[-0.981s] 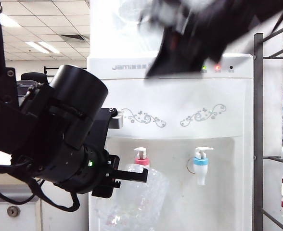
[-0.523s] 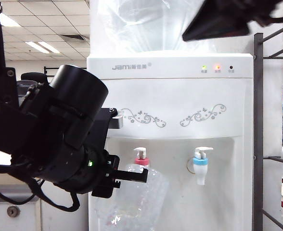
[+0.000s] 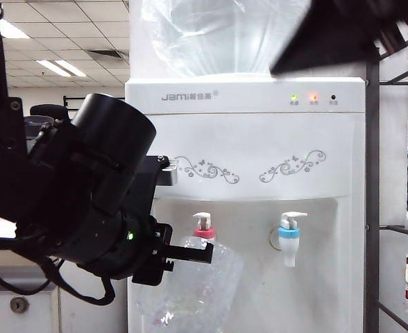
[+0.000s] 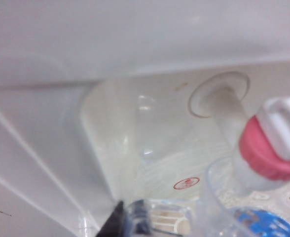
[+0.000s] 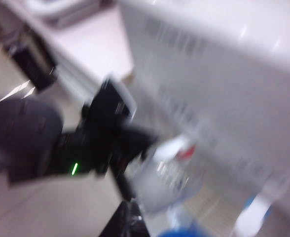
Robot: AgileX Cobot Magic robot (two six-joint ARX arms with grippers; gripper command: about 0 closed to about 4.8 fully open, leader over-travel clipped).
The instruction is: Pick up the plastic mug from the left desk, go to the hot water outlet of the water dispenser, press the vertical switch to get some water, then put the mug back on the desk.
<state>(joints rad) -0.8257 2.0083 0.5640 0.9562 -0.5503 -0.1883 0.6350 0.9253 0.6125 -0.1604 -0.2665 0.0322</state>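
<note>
Left gripper point(image 3: 190, 253): clamped on the plastic mug point(image 3: 197, 291), holding it inside the recess of the water dispenser point(image 3: 259, 139); its black fingers point(image 3: 197, 254) cross the mug's upper part in the exterior view.
Plastic mug: clear and slightly frosted, tilted in the left gripper's grasp, its open mouth just beneath the hot water outlet point(image 3: 205, 233); in the left wrist view the mug's rim point(image 4: 219, 197) sits right under the red collar point(image 4: 266, 155). Whether the rim touches the tap cannot be told.
Hot water outlet: white tap with a red collar, directly above the held mug and just beyond the left gripper's fingertips.
Vertical switch point(image 3: 202, 220): small white upright piece topping the red-collared tap, with nothing pressing on it.
Blue-collared tap point(image 3: 289, 239): well to the far side of the left gripper, beyond the hot water outlet.
Right gripper point(image 3: 343, 35): a dark blurred shape high in the exterior view, well above the taps and in front of the clear bottle point(image 3: 218, 35); clenched shut, holding nothing. Its wrist view is heavily blurred, looking down on the left arm point(image 5: 86, 143) and the mug point(image 5: 167, 177).
Left surface point(image 3: 23, 291): low behind the left arm, its white cabinet front showing a round keyhole point(image 3: 19, 304).
</note>
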